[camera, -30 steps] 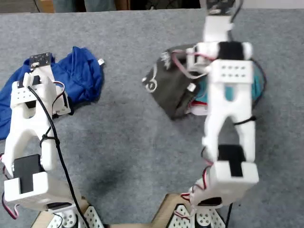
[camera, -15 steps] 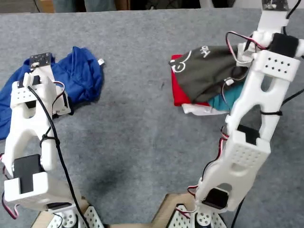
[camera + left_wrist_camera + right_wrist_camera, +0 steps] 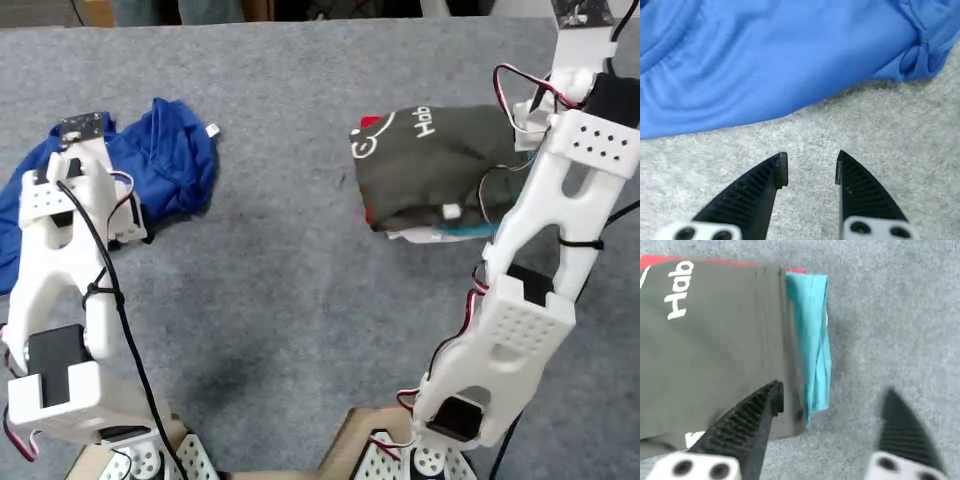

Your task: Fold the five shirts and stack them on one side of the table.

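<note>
Now right end effector [image 3: 832,392] wide over dark shirt [image 3: 715,340]; left end effector [image 3: 811,160] parted beside blue shirt [image 3: 765,65]

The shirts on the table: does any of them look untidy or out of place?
Yes. The blue shirt lies crumpled and unfolded by the left gripper, apart from the stack. In the stack, the teal shirt pokes out past one edge of the dark grey shirt on top.

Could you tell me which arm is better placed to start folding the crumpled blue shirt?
The left. The left gripper hangs open over the table just beside the blue shirt, while the right gripper is open at the edge of the folded stack on the other side.
</note>
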Controlling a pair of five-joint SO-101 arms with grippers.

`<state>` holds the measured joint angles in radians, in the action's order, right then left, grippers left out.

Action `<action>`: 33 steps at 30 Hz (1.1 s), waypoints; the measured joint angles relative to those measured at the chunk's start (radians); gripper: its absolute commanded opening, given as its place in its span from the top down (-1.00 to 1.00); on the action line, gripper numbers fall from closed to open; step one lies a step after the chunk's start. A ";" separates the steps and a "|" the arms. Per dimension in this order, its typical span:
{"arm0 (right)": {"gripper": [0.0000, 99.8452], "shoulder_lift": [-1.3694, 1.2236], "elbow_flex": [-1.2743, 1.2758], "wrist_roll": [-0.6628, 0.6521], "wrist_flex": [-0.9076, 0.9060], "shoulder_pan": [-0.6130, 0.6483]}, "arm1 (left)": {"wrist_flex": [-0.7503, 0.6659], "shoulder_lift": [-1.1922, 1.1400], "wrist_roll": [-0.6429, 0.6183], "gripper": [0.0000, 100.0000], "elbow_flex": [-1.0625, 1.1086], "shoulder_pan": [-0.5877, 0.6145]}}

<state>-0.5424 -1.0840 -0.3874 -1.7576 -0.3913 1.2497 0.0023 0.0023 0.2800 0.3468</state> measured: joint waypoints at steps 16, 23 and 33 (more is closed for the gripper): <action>0.97 -0.002 0.239 0.161 0.103 0.083 | 0.106 0.000 0.043 0.64 -0.193 0.152; 0.97 -0.081 0.451 0.163 0.396 0.011 | 0.071 0.000 0.084 0.55 -0.190 0.226; 0.97 -0.066 0.262 0.161 0.180 0.075 | -0.060 -0.210 0.083 0.40 -0.201 0.273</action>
<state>-0.6084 -0.8216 -0.2263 -1.5781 -0.3161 1.1899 -0.2079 0.0852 0.0790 0.6199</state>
